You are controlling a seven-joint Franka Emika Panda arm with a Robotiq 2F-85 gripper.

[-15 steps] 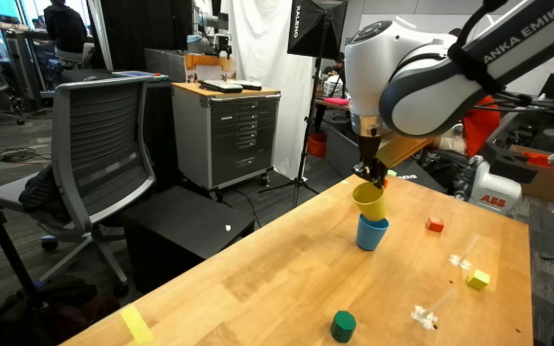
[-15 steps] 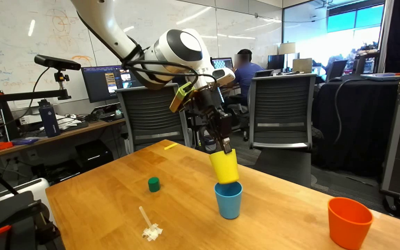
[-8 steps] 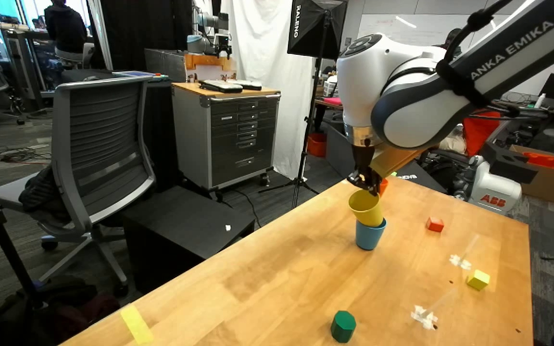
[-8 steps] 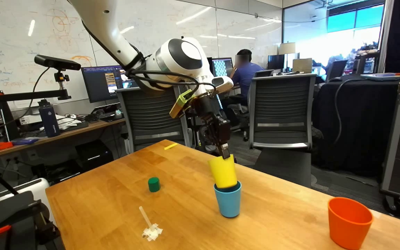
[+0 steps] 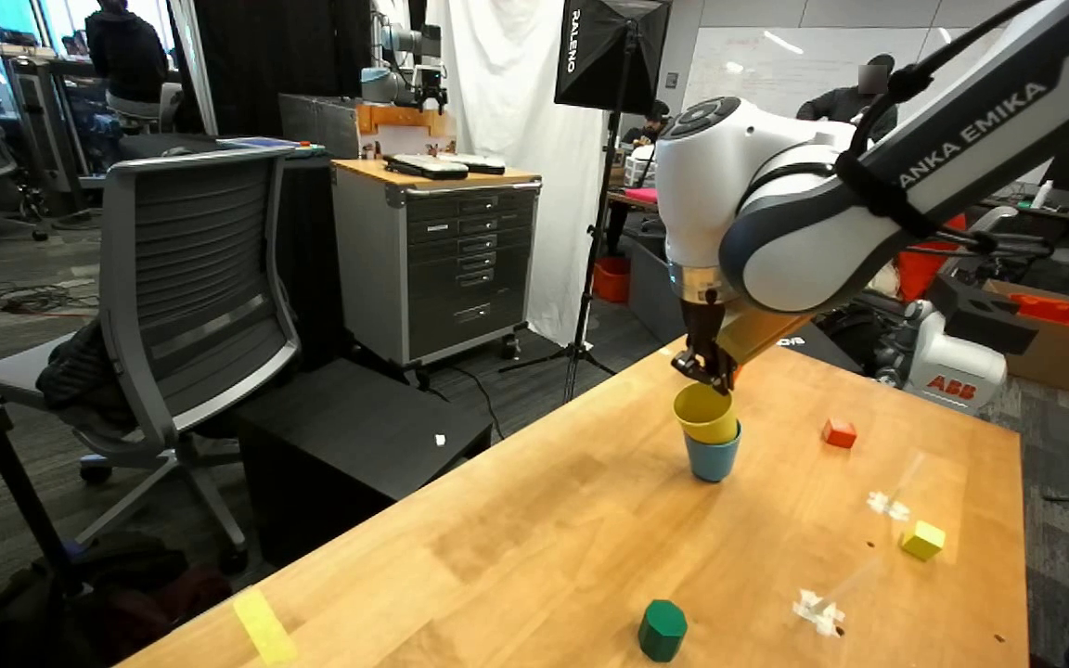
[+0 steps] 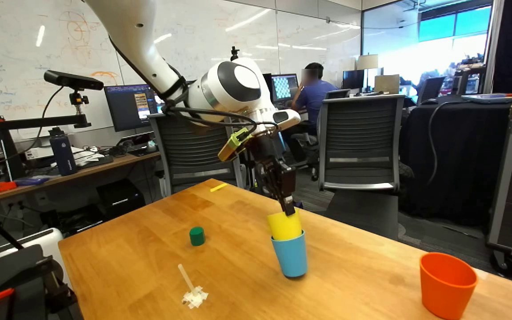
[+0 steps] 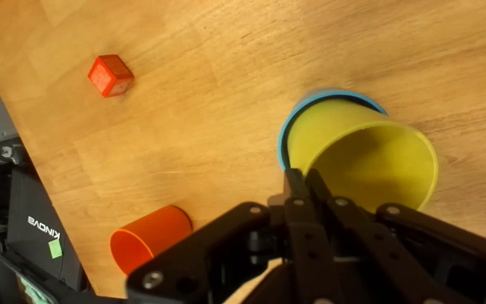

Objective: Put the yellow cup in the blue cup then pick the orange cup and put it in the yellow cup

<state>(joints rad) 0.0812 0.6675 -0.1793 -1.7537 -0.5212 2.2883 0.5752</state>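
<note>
The yellow cup (image 5: 704,413) (image 6: 285,226) (image 7: 331,131) sits tilted, its lower part inside the blue cup (image 5: 713,459) (image 6: 292,255) (image 7: 331,93). My gripper (image 7: 303,173) (image 6: 289,210) is shut on the yellow cup's wall at the rim, one finger inside and one outside. In the wrist view the yellow cup's mouth leans right, away from the blue rim. The blue cup stands on the table, slightly tipped in an exterior view. Apart from them, the orange cup (image 6: 447,286) (image 7: 158,236) stands upright near the table edge; in an exterior view the arm mostly hides it.
A red block (image 5: 839,432) (image 7: 110,76) lies on the table (image 5: 544,538). Farther off are a yellow block (image 5: 922,540) and a dark green piece (image 5: 663,631) (image 6: 197,236). Thin sticks rise from white tape patches (image 5: 817,612) (image 6: 195,297). A Kinova case (image 7: 36,228) stands beyond the table edge.
My gripper has come down with the yellow cup. The cup has gone from just above the blue cup's mouth to partly inside it. The blue cup has shifted a little.
</note>
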